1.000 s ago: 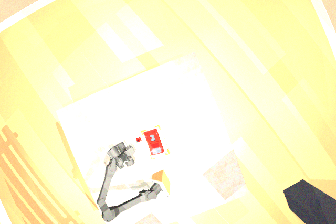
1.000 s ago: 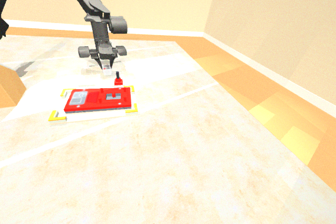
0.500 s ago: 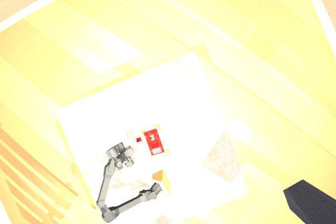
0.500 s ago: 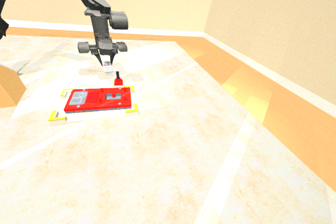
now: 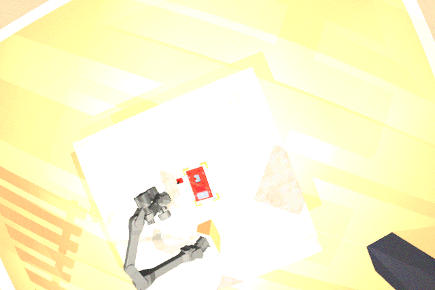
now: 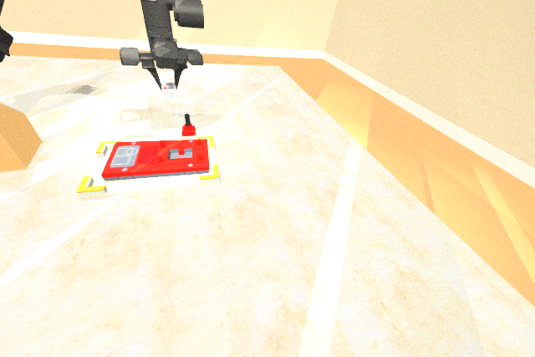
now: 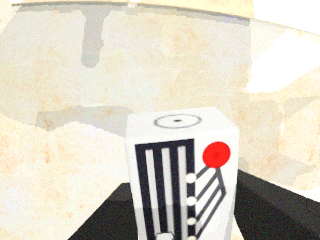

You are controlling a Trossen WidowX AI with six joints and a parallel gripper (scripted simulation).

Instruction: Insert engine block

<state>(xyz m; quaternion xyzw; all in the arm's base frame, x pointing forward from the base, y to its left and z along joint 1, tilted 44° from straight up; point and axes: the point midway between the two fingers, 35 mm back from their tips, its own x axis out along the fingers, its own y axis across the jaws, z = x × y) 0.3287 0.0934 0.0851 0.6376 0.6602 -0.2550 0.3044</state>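
The white engine block (image 6: 170,93) (image 7: 162,131) is between the fingers of my gripper (image 6: 169,84) (image 7: 182,187), which is shut on it. In the wrist view its striped face and red dot face the camera; its lower end is out of frame. It is held upright above the table, beyond the car body in the exterior view. The red car body (image 5: 203,186) (image 6: 149,156) lies flat, with its opening (image 5: 197,178) (image 6: 173,154) toward one end and a red rib at it. The arm hides the block in the top view. The slot is not discernible.
Yellow corner brackets (image 5: 204,164) (image 6: 91,189) surround the car body. A small red piece with a black stick (image 5: 179,180) (image 6: 188,130) stands beside it, on the gripper's side. An orange block (image 5: 204,227) (image 6: 16,139) stands near the car body's other end, beside another grey arm part (image 5: 168,265).
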